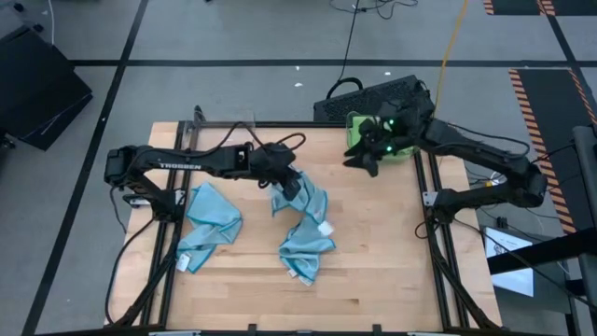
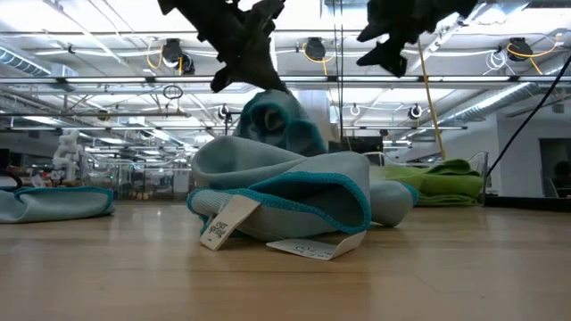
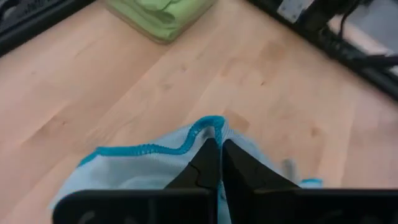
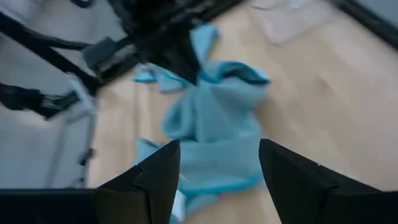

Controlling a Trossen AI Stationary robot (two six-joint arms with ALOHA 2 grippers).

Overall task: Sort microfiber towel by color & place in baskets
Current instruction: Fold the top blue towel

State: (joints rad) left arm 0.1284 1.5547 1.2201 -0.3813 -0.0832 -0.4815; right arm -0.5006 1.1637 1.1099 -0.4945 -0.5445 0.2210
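A light-blue microfiber towel with a teal hem [image 1: 306,224] lies heaped mid-table, its upper end raised. My left gripper [image 1: 291,187] [image 3: 216,149] is shut on that end. A second blue towel [image 1: 207,224] lies flat to the left. A green towel [image 1: 359,126] [image 2: 437,183] sits in a clear basket [image 2: 477,174] at the far right. My right gripper [image 1: 364,161] [image 4: 217,168] hangs open and empty in the air just in front of it. Another clear basket [image 1: 224,138] stands at the far left. My left gripper pinches the blue towel's teal-hemmed edge [image 3: 208,127] between its two shut fingers; one layer or several, I cannot tell. The fingers slant down from the table's left. That end [image 2: 268,102] is lifted, and the towel's bulk with its white tags [image 2: 223,223] lies crumpled on the table.
A black case [image 1: 373,93] lies beyond the table's far edge, behind the green towel. Dark frame rails [image 1: 434,233] run along the table's left and right sides. Bare wood [image 1: 373,243] shows to the right of the held towel.
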